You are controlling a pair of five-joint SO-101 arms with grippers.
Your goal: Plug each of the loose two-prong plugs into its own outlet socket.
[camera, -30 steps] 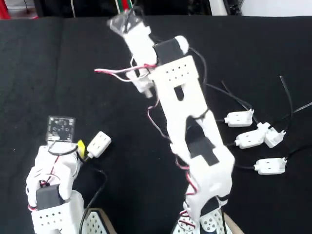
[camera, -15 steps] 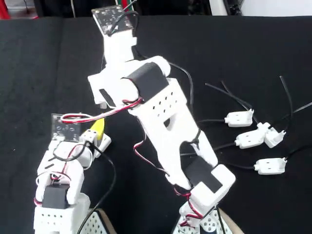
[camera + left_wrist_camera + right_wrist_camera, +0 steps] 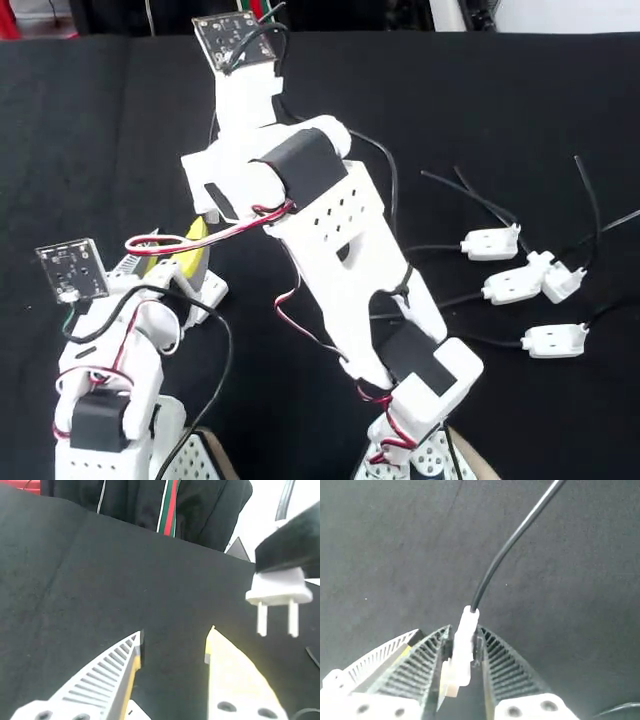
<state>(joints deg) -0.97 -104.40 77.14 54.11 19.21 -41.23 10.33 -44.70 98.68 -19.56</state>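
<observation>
My right gripper is shut on a white two-prong plug whose black cord trails away. In the high view that gripper hangs at the table's left-middle. The same plug shows in the left wrist view, prongs pointing down, above the black cloth. My left gripper is open with nothing between its fingers. It is raised just below the right gripper. A white outlet socket lies on the cloth beside its yellow finger.
Several white outlet sockets with black cords lie at the right, among them one, another and a third. The right arm's long white body crosses the table's middle. Black cloth covers the table.
The right arm swung left with the plug, then held still. The left arm's wrist tipped back and left, lifting its gripper beside the socket.
</observation>
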